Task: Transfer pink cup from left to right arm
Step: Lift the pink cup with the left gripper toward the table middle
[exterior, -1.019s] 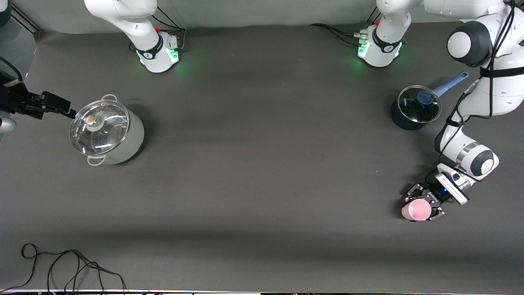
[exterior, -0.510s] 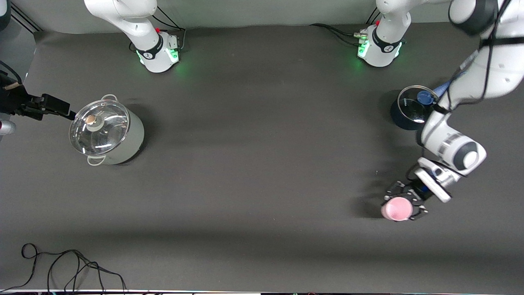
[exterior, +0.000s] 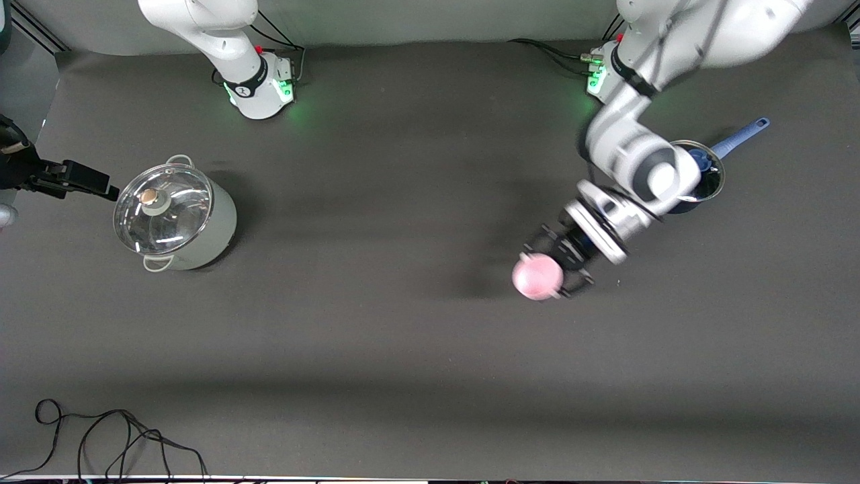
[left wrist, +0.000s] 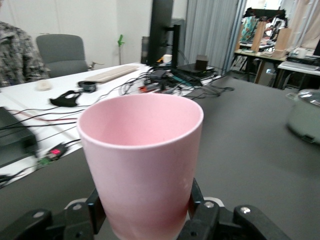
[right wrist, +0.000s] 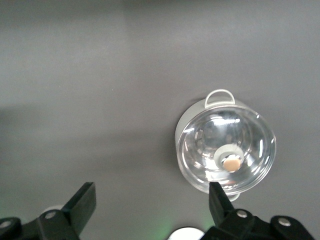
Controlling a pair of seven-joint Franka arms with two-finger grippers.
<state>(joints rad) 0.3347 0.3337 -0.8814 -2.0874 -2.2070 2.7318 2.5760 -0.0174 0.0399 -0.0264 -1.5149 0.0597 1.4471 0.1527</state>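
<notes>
Front view, pink cup (exterior: pixel 537 277): held up in the air over the bare dark table (exterior: pixel 403 323), toward the left arm's end, roughly upright so its open mouth faces the camera.
Left wrist view, cup (left wrist: pixel 141 162): fills the middle of the picture, open mouth showing, a black finger (left wrist: pixel 96 215) pressed against each side of it low down.
Left gripper (exterior: pixel 561 259): clamped on the cup; its white arm reaches down from its base across a dark blue saucepan.
Saucepan (exterior: pixel 699 180): glass lid, blue handle, partly hidden by the arm.
Right gripper (exterior: pixel 94 183): waits at the right arm's end of the table, just beside a grey pot, fingers spread apart with nothing between them.
Right wrist view, pot (right wrist: pixel 225 148): seen from above, glass lid with a round knob.
Front view, pot (exterior: pixel 175 216): well apart from the cup.
Cable (exterior: pixel 107 437): black, looped on the table edge nearest the camera.
</notes>
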